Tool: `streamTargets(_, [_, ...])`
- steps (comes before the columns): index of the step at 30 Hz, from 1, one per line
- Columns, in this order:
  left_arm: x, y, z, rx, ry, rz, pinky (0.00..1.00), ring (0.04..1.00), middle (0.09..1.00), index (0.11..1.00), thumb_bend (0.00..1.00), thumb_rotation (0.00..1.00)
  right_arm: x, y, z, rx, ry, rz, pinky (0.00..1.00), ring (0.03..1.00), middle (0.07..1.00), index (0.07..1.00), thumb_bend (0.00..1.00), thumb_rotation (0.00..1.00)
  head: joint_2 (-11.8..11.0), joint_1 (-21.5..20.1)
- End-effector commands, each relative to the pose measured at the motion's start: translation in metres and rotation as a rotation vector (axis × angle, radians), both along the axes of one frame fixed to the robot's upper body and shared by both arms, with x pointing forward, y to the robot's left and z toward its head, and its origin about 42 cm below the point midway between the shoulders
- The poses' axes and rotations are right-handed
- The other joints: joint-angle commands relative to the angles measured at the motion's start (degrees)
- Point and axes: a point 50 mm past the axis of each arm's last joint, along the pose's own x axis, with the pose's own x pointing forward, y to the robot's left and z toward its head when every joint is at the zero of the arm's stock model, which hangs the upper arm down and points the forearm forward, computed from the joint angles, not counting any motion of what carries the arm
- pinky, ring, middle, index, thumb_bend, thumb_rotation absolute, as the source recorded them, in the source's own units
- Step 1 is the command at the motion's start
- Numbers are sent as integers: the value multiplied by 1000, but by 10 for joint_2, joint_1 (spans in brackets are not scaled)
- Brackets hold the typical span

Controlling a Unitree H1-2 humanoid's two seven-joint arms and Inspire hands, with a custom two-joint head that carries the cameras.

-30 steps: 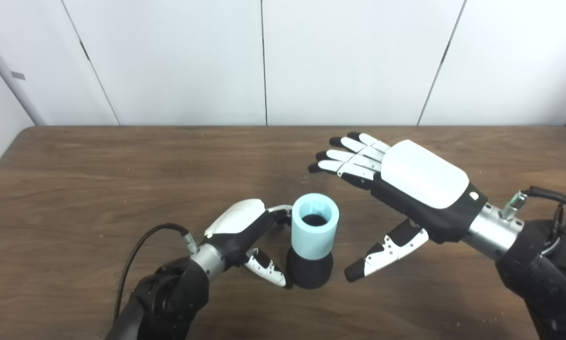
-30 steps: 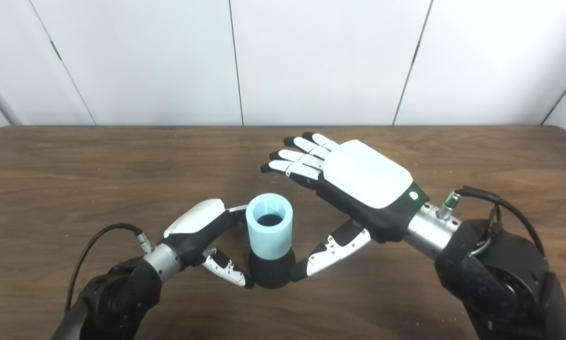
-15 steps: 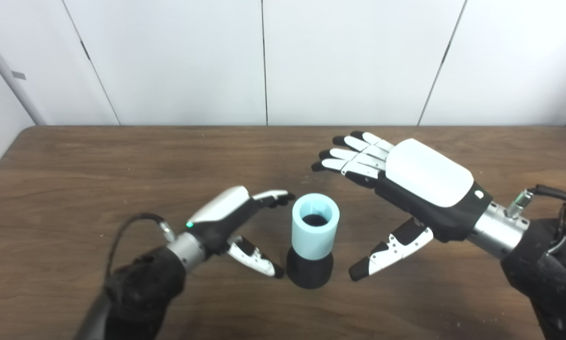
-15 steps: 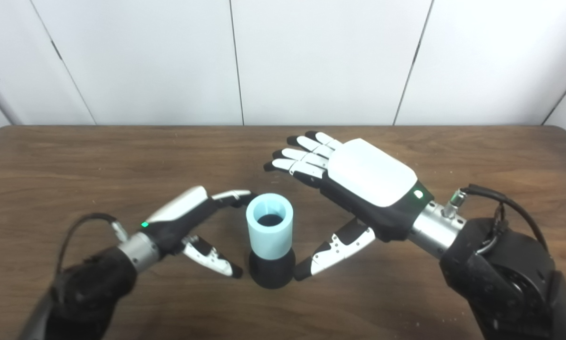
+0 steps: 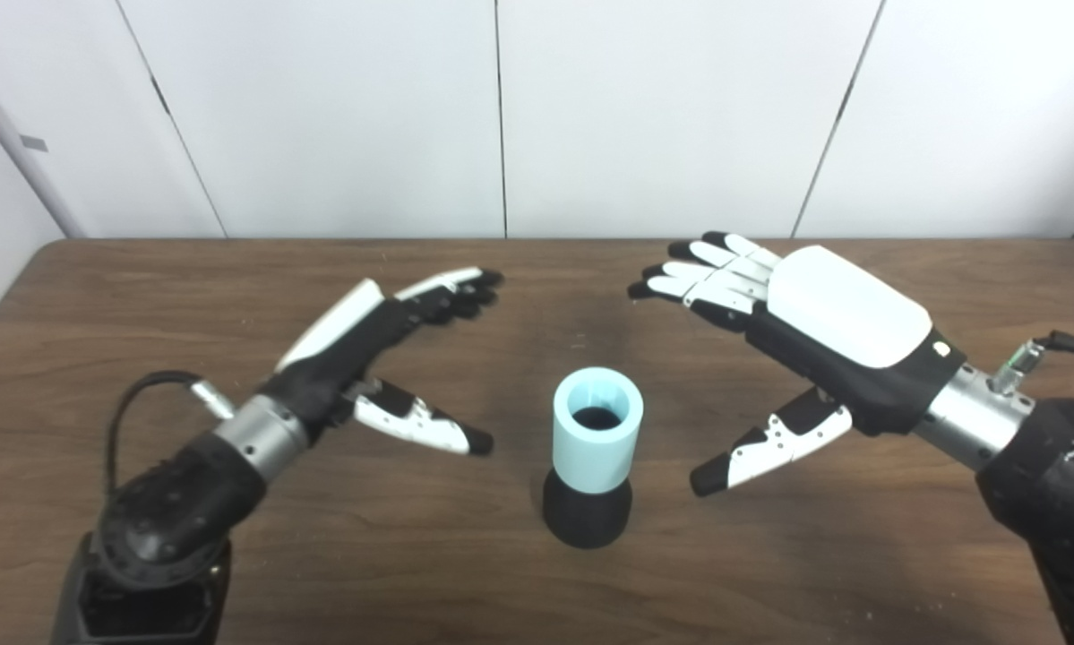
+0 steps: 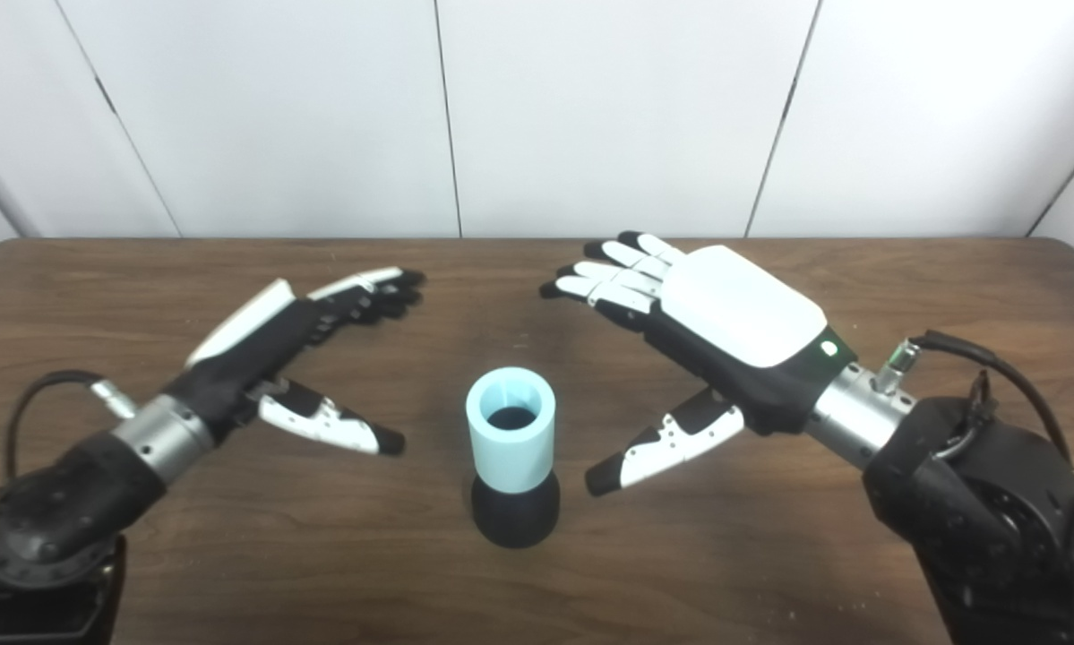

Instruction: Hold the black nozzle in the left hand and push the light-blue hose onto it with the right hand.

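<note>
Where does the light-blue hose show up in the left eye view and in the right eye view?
Left eye view: light-blue hose stands just right of centre, seated on the black nozzle.
Right eye view: the hose sits just left of centre, lower middle.
Shared landmark: the vertical wall seam behind it, a little to its left.

Setting: a robot test station, such as is found in a lab.
Walls: plain white panels (image 5: 501, 116) with thin dark seams are seen behind, without decoration.
Surface: a bare dark wood-grain table (image 5: 232, 555) fills the view.
Equipment: exposed cables (image 6: 966, 367) and metal connectors are seen at the robot's wrists.
Household or shop goods: cannot be told from these views.
</note>
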Motion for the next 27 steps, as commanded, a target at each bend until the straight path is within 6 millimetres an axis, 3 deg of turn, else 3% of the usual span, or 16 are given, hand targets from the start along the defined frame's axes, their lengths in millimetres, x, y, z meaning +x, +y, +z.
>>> streamTargets(1, [0,8,8,-46,-50,35,859,849,859,838,941,64,2,-7,8,43,-27,-11,993,969,921,906,640,767,-1,3])
streamTargets(9, [-14,26,-17,-189,-69,192,793,800,800,786,767,87,2,-28,-32,259,77,-148,873,915,898,882,574,737,-1,-1])
streamTargets(15, [-18,21,-49,-339,-11,315,667,778,777,764,525,73,5,-22,-75,529,135,-282,798,871,881,873,489,765,-3,-2])
streamTargets(19, [-23,13,-60,-345,9,353,707,800,826,804,442,241,1,-6,-98,697,167,-338,770,852,872,873,482,786,-4,-4])
streamTargets(20, [-24,11,-63,-351,13,359,754,832,849,835,430,348,-1,-3,-102,729,176,-349,767,850,872,873,490,881,-4,-4])
streamTargets(22, [-25,7,-69,-367,22,364,802,863,874,872,416,459,-4,3,-111,792,195,-364,767,849,873,874,500,971,-5,-4])
streamTargets(27, [-26,2,-83,-386,31,355,905,948,957,983,349,757,-2,12,-131,923,239,-390,836,894,891,879,498,1000,-6,-5])
